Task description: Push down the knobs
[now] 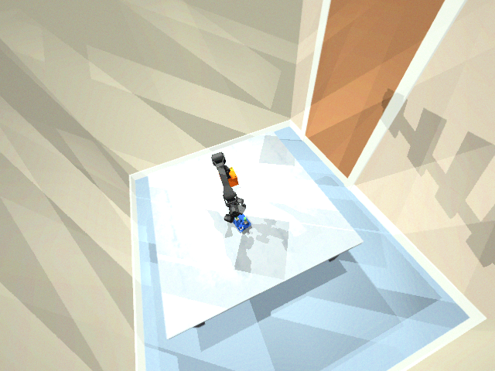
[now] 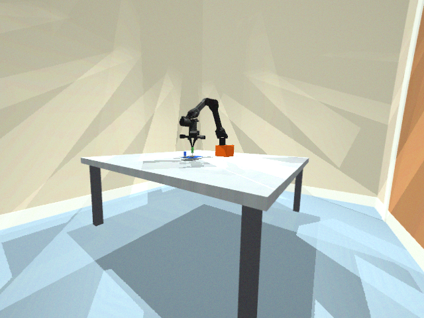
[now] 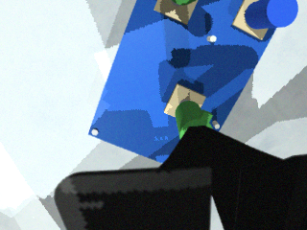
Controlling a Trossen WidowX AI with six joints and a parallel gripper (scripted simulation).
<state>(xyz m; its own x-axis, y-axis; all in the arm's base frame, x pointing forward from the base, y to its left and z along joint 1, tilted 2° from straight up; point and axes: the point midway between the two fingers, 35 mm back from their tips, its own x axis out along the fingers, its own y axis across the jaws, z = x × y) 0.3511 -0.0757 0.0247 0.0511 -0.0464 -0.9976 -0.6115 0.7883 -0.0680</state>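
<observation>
The blue circuit board [image 1: 242, 226] [image 3: 134, 67] carries three tan potentiometers. My gripper [image 2: 192, 147] [image 3: 196, 134] is shut, its fingertips together at the top of a green knob [image 2: 192, 150] [image 3: 186, 114]; they hide part of the knob in the wrist view. A thin stretch of shaft shows below this knob, above its potentiometer [image 3: 177, 91]. A blue knob [image 2: 185, 153] [image 3: 282, 12] stands tall over another potentiometer [image 3: 244, 21]. A second green knob [image 3: 183, 1] is cut off by the wrist view's top edge, over the third potentiometer [image 3: 165, 10]; its height cannot be told.
An orange box [image 1: 233, 178] [image 2: 224, 150] stands beside the arm's base on the white table [image 1: 192, 279] [image 2: 239, 179]. White pins [image 3: 212, 38] show on the board near the potentiometers, and another pin [image 3: 94, 132] is at its corner.
</observation>
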